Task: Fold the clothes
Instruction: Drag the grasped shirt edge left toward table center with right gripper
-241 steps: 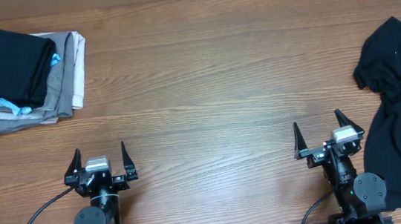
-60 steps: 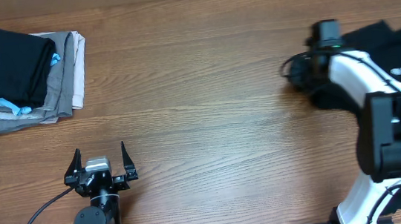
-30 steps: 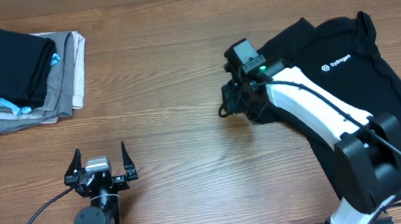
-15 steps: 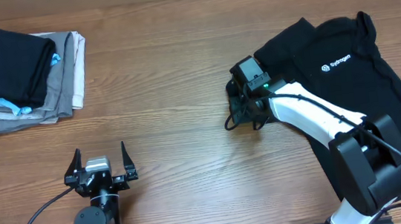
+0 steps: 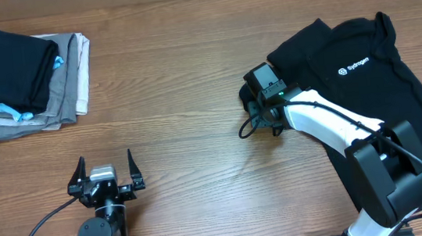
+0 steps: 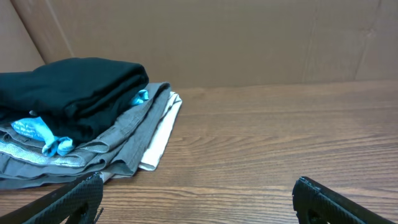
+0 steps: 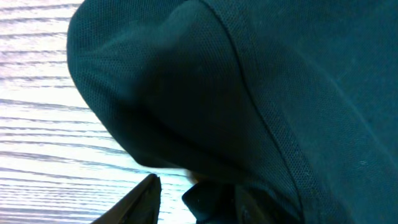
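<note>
A wide brown wood-grain table (image 5: 193, 96) spreads beneath and ahead of the left gripper (image 5: 105, 156) — softly, evenly lit. Past its far edge, straight ahead of that gripper, stands a plain tan cardboard-like wall (image 6: 217, 43) — faintly creased.

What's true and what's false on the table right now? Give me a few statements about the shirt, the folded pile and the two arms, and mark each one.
The black shirt lies on the right side of the table. True.
The shirt is folded. False: it lies spread open.
The folded pile touches the shirt. False: it sits at the far left, well apart.
The left arm has its jaws wide open and empty. True.
The right arm reaches over the pile. False: it is at the shirt's left edge.
</note>
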Controlling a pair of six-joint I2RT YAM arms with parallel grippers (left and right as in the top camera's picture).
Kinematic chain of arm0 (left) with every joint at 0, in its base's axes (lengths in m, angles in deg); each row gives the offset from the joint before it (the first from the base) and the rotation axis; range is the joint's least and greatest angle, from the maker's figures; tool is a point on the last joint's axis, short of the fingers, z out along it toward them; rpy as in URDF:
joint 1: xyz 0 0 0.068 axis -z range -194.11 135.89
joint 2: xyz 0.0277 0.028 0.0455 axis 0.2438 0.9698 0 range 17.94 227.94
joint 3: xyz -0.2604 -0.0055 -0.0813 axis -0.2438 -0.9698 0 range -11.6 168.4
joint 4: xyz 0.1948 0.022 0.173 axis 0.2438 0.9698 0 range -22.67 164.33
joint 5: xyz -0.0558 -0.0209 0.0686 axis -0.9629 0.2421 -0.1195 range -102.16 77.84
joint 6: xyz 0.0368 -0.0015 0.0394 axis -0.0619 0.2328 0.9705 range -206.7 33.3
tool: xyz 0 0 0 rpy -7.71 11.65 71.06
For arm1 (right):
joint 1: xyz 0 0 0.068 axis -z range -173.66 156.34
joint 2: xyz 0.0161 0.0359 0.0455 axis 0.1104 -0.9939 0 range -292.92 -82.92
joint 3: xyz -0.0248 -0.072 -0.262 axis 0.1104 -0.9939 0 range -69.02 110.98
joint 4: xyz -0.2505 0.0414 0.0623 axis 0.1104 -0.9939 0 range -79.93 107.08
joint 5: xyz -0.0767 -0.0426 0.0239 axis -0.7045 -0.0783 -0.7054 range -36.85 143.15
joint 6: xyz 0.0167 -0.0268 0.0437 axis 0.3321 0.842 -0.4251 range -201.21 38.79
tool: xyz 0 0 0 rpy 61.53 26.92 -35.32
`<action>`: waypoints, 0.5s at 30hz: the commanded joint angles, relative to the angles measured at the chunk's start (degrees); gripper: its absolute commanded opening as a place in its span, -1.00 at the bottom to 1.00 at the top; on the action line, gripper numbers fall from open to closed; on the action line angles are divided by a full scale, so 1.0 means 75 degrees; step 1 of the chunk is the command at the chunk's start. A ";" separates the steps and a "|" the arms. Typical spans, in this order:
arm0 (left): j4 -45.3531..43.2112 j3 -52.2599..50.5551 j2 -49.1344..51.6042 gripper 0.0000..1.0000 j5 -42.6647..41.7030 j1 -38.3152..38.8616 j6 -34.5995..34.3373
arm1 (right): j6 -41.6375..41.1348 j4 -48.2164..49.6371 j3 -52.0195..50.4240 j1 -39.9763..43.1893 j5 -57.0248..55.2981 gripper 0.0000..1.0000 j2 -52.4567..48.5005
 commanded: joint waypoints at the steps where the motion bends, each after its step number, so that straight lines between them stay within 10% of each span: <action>1: -0.0009 -0.0029 -0.0082 1.00 0.0090 -0.0055 0.0122 | -0.0035 -0.0029 -0.0050 0.0064 -0.0283 -0.13 0.0093; 15: -0.0012 -0.0029 -0.0082 1.00 0.0090 -0.0055 0.0122 | -0.0428 0.0490 -0.0734 0.0064 0.0804 -0.08 0.0090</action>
